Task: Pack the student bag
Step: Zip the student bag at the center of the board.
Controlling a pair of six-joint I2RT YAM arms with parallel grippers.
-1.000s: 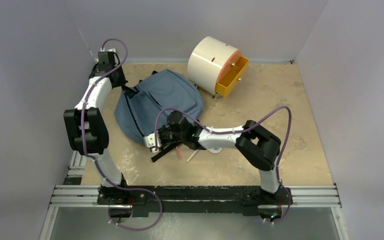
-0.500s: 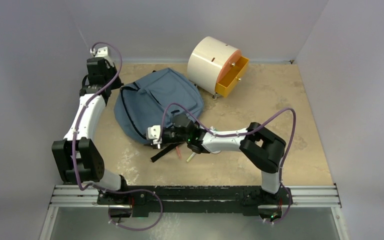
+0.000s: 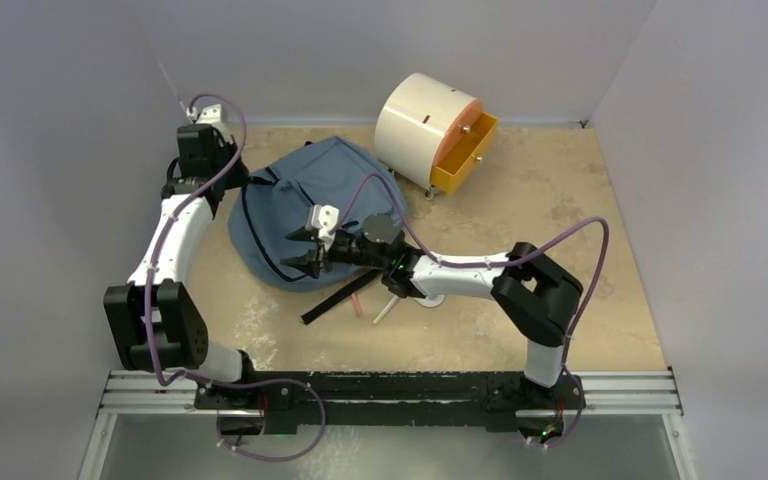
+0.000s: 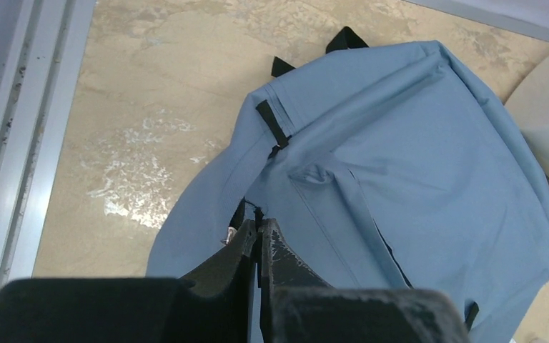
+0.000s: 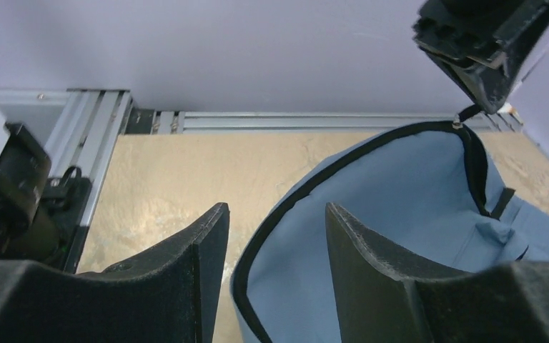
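At the table's 9 o'clock side, seen from above, the left gripper point(image 3: 248, 182) reaches the upper left corner of the student bag point(image 3: 345, 185). Its jaws are pressed together on the small zipper pull point(image 5: 460, 121) at the bag's black-edged rim. The right wrist view shows the pull hanging from those fingertips, with the rim drawn up beneath it.

The slate-blue bag lies on the tan table point(image 3: 580, 230), a little toward 11 o'clock of the centre. Its open edge runs along its 9 to 7 o'clock side.

At the bag's 7 o'clock edge is the right gripper point(image 3: 298, 250), jaws apart and holding nothing. One finger is outside the rim and the other over the blue lining. Whether either finger touches the fabric cannot be told.

A black strap point(image 3: 335, 300) trails from the bag's 6 o'clock edge onto the table. Just to its 3 o'clock lie a thin red stick point(image 3: 361, 304) and a thin white one point(image 3: 385, 312), both too small to identify.

At the bag's 1 o'clock, just beside it, stands a cream round cabinet point(image 3: 420, 115) with its orange drawer point(image 3: 465, 150) pulled out toward 4 o'clock.
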